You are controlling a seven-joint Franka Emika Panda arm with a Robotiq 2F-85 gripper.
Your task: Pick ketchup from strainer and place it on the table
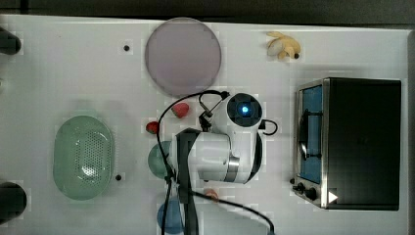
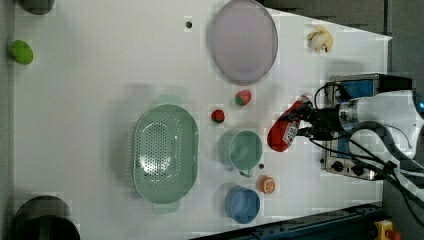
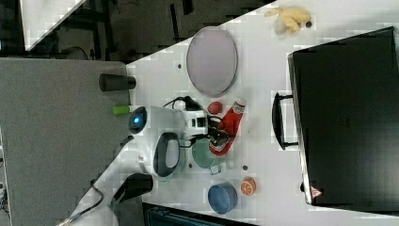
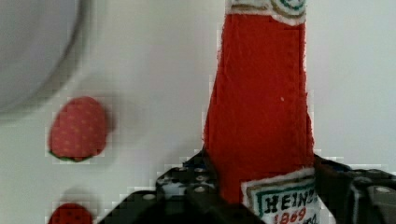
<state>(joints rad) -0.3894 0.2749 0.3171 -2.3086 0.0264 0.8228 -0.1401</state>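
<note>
Two strawberries [image 2: 243, 97] lie on the white table [image 2: 90, 90], between the grey-lilac plate [image 2: 243, 40] and the green cup [image 2: 245, 149], and the second strawberry [image 2: 217, 116] sits just to the left view's left of the first. One arm reaches in from the left view's right, and its gripper [image 2: 304, 124] pinches the ketchup [image 2: 287, 127] across the body near the label, the jaws spread about the bottle's width on either side. In the wrist view the dark fingers [image 4: 196, 184] flank the red bottle [image 4: 259, 107] at its printed label. The ketchup hangs tilted, cap toward the toaster oven [image 2: 365, 85], above bare tabletop between the green cup and the oven; whether it touches the table I cannot tell. The strainer [image 2: 165, 152] stands well apart on the left view's left of the cup, with nothing in it. A blue cup [image 2: 242, 204] and an orange slice [image 2: 268, 185] sit near the table's lower edge in the left view, and a banana [image 2: 320, 40] lies at the far corner beyond the plate.
</note>
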